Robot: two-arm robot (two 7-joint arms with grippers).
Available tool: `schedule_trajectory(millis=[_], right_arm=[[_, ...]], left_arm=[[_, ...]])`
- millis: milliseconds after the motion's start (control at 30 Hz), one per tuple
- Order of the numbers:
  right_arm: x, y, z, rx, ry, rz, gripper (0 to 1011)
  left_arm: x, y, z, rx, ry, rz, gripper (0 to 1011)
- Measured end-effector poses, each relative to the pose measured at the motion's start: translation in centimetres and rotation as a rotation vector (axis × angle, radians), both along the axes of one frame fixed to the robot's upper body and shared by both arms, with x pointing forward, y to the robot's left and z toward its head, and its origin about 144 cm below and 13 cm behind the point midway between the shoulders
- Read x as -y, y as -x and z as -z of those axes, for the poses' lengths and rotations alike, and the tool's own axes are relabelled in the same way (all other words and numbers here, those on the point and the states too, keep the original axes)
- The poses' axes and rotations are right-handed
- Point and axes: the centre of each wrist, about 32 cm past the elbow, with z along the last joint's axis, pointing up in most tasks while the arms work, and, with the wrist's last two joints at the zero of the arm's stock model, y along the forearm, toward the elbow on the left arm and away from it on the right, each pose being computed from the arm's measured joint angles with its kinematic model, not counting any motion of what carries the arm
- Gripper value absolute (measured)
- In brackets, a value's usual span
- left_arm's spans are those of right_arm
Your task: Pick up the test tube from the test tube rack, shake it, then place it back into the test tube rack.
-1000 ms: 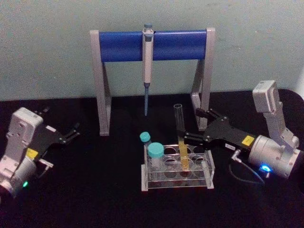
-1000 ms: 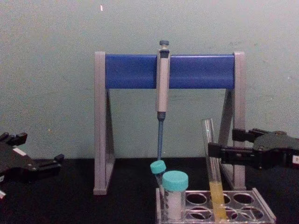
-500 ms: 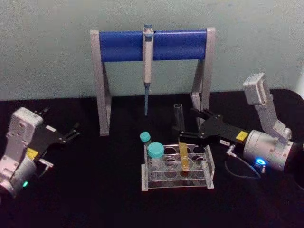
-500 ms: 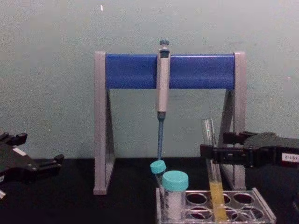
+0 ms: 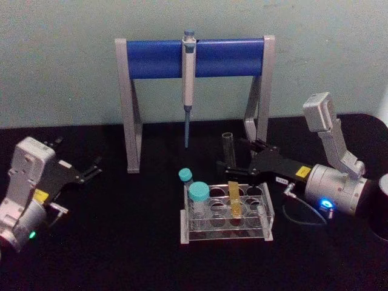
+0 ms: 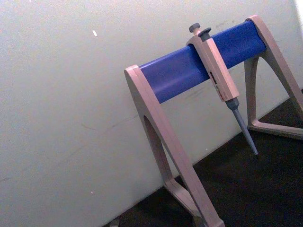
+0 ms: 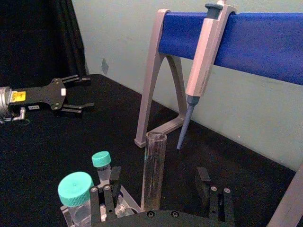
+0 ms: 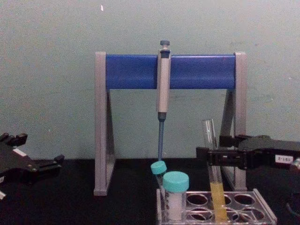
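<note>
Test tube (image 8: pixel 209 135): stood in a hole near the middle of the test tube rack (image 5: pixel 224 232)
Long axis: near upright, open mouth up, liquid end down in rack
Right gripper (image 5: pixel 233 159): above rack, fingers spread either side of tube, not gripping
Left gripper (image 5: pixel 92 168): well left of rack, fingers apart
Nearer arm: right
Judgement: squeeze, then lift along axis

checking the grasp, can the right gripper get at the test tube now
Probably yes: the right gripper is open, fingers straddling the test tube above the test tube rack; the teal-capped vials stand aside, so nothing seems to block closing. The left gripper sits parked far left.
</note>
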Motion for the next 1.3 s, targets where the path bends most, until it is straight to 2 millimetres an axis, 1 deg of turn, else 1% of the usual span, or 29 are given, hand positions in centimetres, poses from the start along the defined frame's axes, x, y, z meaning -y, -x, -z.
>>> schedule_trajectory(millis=[1300], right_arm=[[-0.13,-0.26,0.16,-0.005,-0.004,0.001,1000]], left_arm=[[0.00,0.00,0.00,0.000,0.000,0.000,1001]])
